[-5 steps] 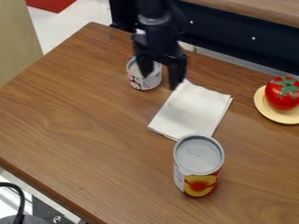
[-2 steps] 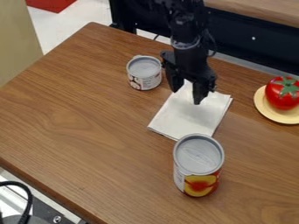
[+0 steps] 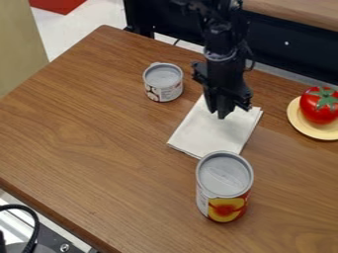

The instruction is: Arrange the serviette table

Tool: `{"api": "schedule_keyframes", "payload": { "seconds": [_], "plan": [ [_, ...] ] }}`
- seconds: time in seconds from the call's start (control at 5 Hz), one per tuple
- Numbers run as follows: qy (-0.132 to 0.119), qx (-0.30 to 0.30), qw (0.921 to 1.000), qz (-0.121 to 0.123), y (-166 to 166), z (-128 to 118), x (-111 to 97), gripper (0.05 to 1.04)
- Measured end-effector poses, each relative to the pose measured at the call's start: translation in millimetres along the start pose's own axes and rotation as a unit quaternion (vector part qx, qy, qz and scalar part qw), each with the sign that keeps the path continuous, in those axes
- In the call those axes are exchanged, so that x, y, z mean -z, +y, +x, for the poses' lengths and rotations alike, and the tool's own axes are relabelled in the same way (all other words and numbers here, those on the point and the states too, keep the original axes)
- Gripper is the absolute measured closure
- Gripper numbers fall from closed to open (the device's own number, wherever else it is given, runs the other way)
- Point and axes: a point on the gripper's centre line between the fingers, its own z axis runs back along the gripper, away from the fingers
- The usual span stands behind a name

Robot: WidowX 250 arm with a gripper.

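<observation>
Serviette (image 3: 212,134) lies beneath the pincer (image 3: 218,114), whose fingers are closed together

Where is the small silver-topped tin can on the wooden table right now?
In the camera view, the small silver-topped tin can stands left of the folded white cloth napkin, toward the wooden table's far edge.

Black jointed arm (image 3: 224,44), likely cable (image 3: 251,55) alongside; black 2-finger tool (image 3: 217,114).
</observation>
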Motion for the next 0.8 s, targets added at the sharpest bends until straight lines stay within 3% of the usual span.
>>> {"api": "schedule_keyframes", "payload": {
  "seconds": [0.2, 0.4, 0.8],
  "plan": [
    [-0.004, 0.007, 0.9999, 0.008, 1.9, 1.3, 1.0, 1.027],
    [0.003, 0.019, 0.9998, 0.004, -1.4, -0.5, 11.3, 1.03],
    [-0.008, 0.023, 0.9997, 0.008, -2.1, -2.5, 25.4, 1.03]
  ]
}}
